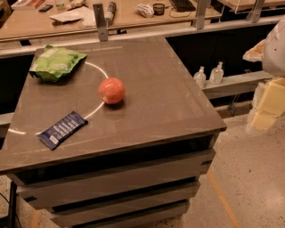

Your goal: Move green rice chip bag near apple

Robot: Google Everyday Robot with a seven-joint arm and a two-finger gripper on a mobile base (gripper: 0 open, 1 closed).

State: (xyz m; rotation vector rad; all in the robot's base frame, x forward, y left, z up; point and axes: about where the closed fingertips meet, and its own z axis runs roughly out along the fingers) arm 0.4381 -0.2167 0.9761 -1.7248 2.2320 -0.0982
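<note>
The green rice chip bag (pixel 56 62) lies at the far left corner of the brown table (pixel 169 89), crinkled, with a pale patch near its top. The red-orange apple (pixel 111 90) sits near the table's middle, to the right of the bag and nearer to me, well apart from it. My gripper (pixel 267 104) shows as pale yellowish parts under a white arm at the right edge of the camera view. It is off the table, over the floor, far from both things, and holds nothing that I can see.
A flat dark-blue wrapper bar (pixel 62 129) lies near the table's front left. Two clear bottles (pixel 209 75) stand on a low ledge right of the table. A cluttered desk (pixel 89 13) runs behind it. Speckled floor (pixel 249 178) lies to the right.
</note>
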